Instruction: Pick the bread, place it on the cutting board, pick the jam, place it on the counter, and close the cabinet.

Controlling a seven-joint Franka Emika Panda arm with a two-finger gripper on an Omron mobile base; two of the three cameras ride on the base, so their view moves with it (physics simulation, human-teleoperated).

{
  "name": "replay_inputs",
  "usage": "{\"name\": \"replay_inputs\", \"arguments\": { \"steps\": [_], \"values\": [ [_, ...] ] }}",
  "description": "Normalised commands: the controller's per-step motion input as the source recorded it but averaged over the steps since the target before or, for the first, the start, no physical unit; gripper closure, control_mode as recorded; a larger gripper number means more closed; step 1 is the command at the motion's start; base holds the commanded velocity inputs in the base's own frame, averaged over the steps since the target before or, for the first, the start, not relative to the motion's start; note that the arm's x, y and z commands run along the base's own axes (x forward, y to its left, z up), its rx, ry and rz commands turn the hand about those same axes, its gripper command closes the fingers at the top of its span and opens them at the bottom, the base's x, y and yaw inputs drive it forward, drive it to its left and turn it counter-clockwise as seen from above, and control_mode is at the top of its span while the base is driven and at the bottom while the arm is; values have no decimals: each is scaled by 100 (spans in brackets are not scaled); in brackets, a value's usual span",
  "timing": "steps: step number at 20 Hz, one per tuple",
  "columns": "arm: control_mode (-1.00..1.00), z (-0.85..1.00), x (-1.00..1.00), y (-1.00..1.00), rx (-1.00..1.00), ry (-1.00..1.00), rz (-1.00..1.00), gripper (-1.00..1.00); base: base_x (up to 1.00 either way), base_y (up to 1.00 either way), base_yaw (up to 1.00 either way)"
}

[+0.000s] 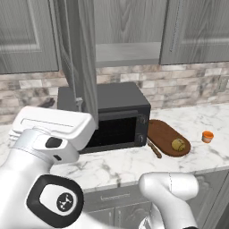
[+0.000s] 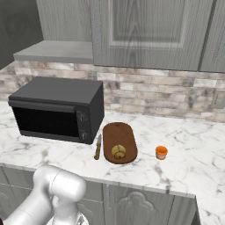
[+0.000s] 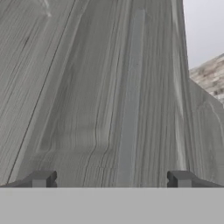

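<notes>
One round bread (image 2: 117, 151), oval wooden cutting board (image 2: 119, 132)

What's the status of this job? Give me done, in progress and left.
Done: the bread lies on the cutting board, and the jam stands on the counter beside it.
In progress: the gripper, its fingers spread wide, faces the panel of the open cabinet door at close range.
Left: closing the cabinet; its door stands ajar above the microwave.
</notes>
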Motion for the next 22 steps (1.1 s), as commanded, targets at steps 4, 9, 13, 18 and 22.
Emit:
{"name": "replay_inputs", "arguments": {
  "steps": [4, 9, 13, 18, 22],
  "values": [
    [-100, 10, 0, -25, 3, 0, 0, -100, 0, 0, 0],
    [-100, 4, 0, -35, 2, 0, 0, -100, 0, 0, 0],
    [-100, 0, 0, -42, 2, 0, 0, -100, 0, 0, 0],
    [-100, 0, 0, -40, 0, 0, 0, -100, 0, 0, 0],
    [-100, 0, 0, -28, 0, 0, 0, -100, 0, 0, 0]
  ]
}}
